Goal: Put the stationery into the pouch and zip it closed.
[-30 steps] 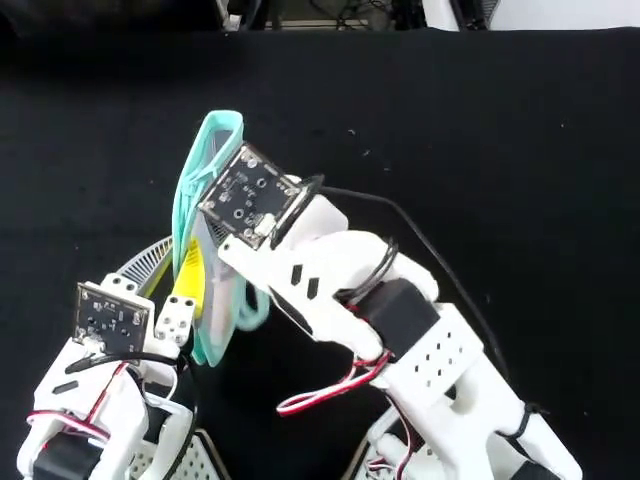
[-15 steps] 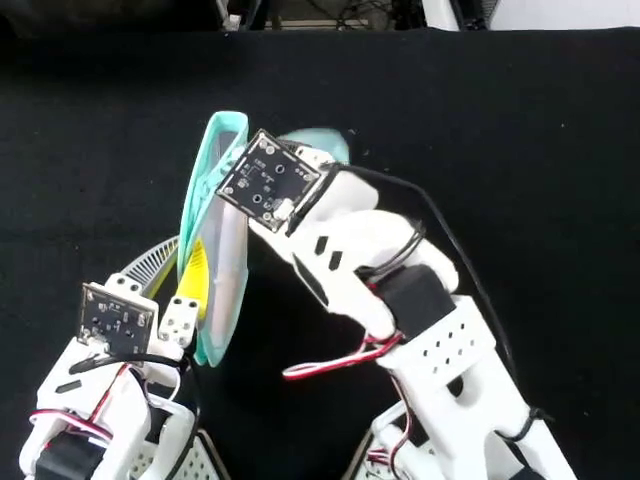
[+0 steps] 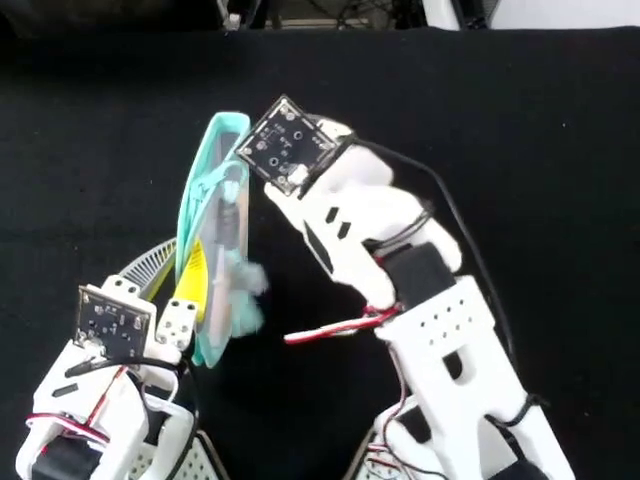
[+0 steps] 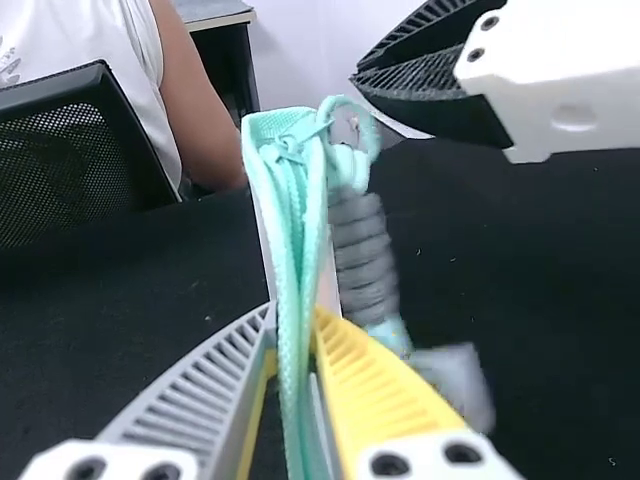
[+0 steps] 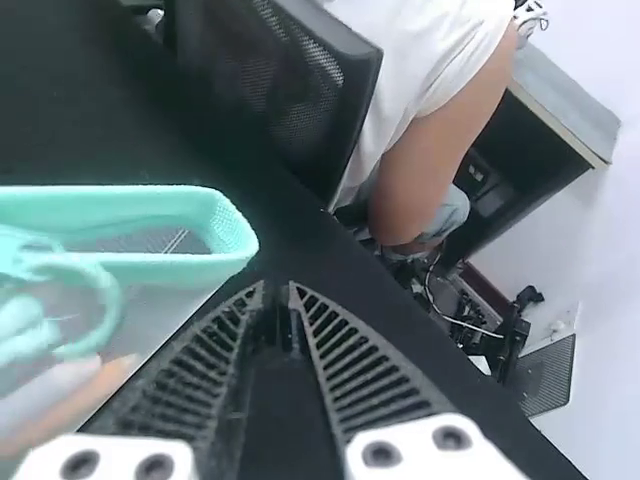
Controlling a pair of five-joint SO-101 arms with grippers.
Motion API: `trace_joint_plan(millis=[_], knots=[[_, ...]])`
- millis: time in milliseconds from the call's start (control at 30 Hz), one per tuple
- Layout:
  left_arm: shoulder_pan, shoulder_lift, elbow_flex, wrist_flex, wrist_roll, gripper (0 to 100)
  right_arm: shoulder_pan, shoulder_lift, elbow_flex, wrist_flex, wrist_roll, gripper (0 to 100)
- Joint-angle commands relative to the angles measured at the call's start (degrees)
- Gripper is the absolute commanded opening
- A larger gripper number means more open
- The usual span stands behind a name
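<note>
Clearly, the left gripper (image 4: 297, 335) pinches the near end of the teal mesh pouch (image 3: 210, 225). In the left wrist view we see its yellow finger and its pale ribbed finger pressed against the two sides of the pouch's edge. The pouch is held up above the black table (image 3: 520, 150) and stretches away from that grip toward the far side.

At the pouch's far end we see the right gripper (image 5: 277, 290), the right arm bent over from the other side of the table. Its dark ribbed fingers are drawn almost together with only a thin slit left, and nothing sits between them. The pouch's top corner lies just beside one finger; we cannot tell whether they touch.

A teal cord loop (image 4: 350, 115) hangs at the pouch's upper end. Below it a grey ribbed item (image 4: 362, 250) lies against the pouch's side, and we cannot tell whether it is inside the mesh or outside it.
</note>
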Motion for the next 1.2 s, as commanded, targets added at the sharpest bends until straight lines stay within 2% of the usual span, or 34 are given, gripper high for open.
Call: trace_joint_plan(millis=[0,67,167,267,367,633,967,1067,1167], knots=[[-0.7,0.0,-1.8,0.2,-0.5,3,-2.2,-2.9,-1.7,7.2,-0.1,2.8],[-0.6,0.0,-1.8,0.2,-0.5,3,-4.5,-5.8,-1.6,12.7,-3.4,10.0],[-0.5,0.0,-1.8,0.1,-0.5,3,-6.5,-10.1,-1.5,17.0,-12.4,25.3],[-0.5,0.0,-1.8,0.0,-0.5,3,-7.5,-12.4,-1.3,17.5,-21.1,25.9],[-0.5,0.0,-1.8,-0.2,-0.4,3,-10.4,-12.4,1.4,14.9,-24.8,25.3],[-0.5,0.0,-2.1,0.1,-0.4,3,-14.4,-12.4,15.1,-1.7,-25.1,25.1],[-0.4,0.0,-2.0,0.1,-0.4,3,-14.2,-12.4,17.9,-10.0,-24.9,24.5],[-0.4,0.0,-2.1,0.1,-0.4,3,-14.1,-12.4,18.2,-12.7,-24.4,16.6],[-0.4,0.0,-2.1,0.1,-0.4,3,-14.1,-11.6,18.2,-14.2,-20.0,8.7]])
